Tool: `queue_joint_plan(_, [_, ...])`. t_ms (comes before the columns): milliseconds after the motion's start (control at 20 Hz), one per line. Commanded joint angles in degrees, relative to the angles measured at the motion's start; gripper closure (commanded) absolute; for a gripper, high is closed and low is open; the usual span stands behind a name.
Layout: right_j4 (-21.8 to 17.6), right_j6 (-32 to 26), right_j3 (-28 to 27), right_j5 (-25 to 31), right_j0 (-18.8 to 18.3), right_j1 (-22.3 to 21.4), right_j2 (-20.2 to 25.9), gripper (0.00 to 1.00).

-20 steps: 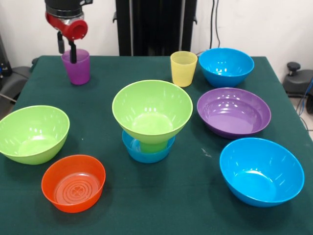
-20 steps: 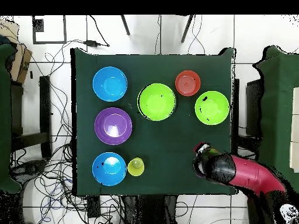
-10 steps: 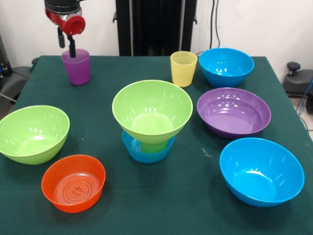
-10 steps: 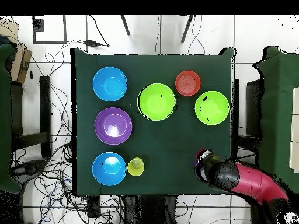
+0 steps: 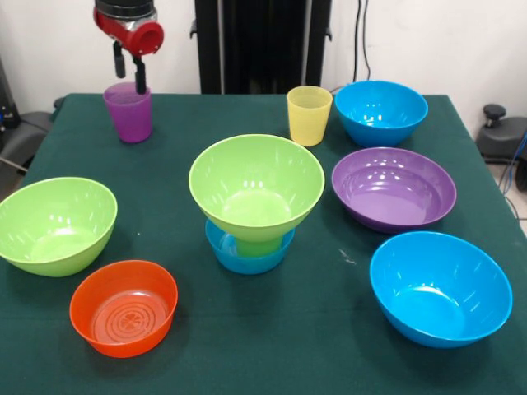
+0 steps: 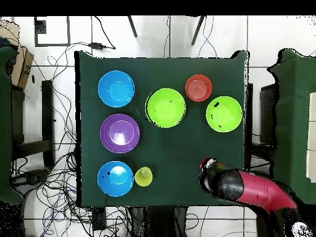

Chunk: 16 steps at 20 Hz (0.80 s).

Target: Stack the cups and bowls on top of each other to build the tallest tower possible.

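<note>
The tower stands mid-table: a small blue bowl (image 5: pixel 244 255) holds a green cup (image 5: pixel 258 246), and a lime green bowl (image 5: pixel 256 186) (image 6: pixel 166 107) rests on that cup. A purple cup (image 5: pixel 128 113) stands upright at the far left of the table. My gripper (image 5: pixel 129 72) (image 6: pixel 207 166) hangs just above its rim, open, with nothing between the fingers. The lower fingertip (image 5: pixel 140 82) is over the cup's right edge. In the overhead view the arm (image 6: pixel 250 190) hides the purple cup. A yellow cup (image 5: pixel 309 115) (image 6: pixel 144 176) stands at the far middle.
Loose bowls ring the tower: a second lime green bowl (image 5: pixel 55 224) (image 6: pixel 224 113), an orange bowl (image 5: pixel 123 307) (image 6: pixel 199 87), a wide purple bowl (image 5: pixel 394 188) (image 6: pixel 120 133), and two blue bowls, one (image 5: pixel 380 111) (image 6: pixel 115 178) beside the yellow cup and one (image 5: pixel 440 288) (image 6: pixel 116 88).
My gripper has risen slightly over the purple cup and shifted right in the front view. The cup stays put.
</note>
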Motion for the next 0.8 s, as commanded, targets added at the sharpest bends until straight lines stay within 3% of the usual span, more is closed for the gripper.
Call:
queue_joint_plan(50, [-2.15, -0.93, 1.29, -1.71, 2.61, 1.88, 2.75, 0.00])
queue_joint_plan(800, [-4.71, -1.43, -3.39, -8.07, 1.26, 9.88, 1.85, 0.00])
